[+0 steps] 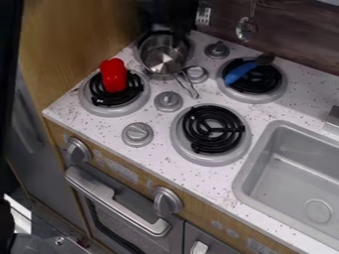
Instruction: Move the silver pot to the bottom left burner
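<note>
Behind the bottom left burner (114,111) stands the silver pot (163,59), the black gripper (161,25) farther back (its opening and hold cannot be told); the red toy pepper (114,75) occupying that burner could tip an arriving pot.

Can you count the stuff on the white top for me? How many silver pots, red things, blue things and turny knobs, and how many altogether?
Silver pots: 1
Red things: 1
Blue things: 1
Turny knobs: 4
Total: 7
</note>
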{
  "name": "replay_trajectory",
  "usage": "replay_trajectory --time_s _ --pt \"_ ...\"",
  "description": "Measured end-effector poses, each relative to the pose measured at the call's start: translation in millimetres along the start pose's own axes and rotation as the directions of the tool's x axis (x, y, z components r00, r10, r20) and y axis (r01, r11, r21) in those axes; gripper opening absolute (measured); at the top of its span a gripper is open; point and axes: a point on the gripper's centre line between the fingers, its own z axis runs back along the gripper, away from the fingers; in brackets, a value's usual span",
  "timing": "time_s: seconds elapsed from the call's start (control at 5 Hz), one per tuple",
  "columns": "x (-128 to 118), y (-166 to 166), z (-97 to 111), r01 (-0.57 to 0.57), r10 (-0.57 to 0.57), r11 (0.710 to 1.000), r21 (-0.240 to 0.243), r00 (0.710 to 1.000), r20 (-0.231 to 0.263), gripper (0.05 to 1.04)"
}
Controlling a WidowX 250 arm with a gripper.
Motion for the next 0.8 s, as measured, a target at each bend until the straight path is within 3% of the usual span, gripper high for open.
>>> replay_trajectory --time_s 0.4,0.8 --pt "-4 28 -30 -0.084 0.086 0.996 0.034 0.995 -0.044 0.994" --pt "-5 41 -49 -0.128 0.131 0.990 0.062 0.990 -0.051 0.995"
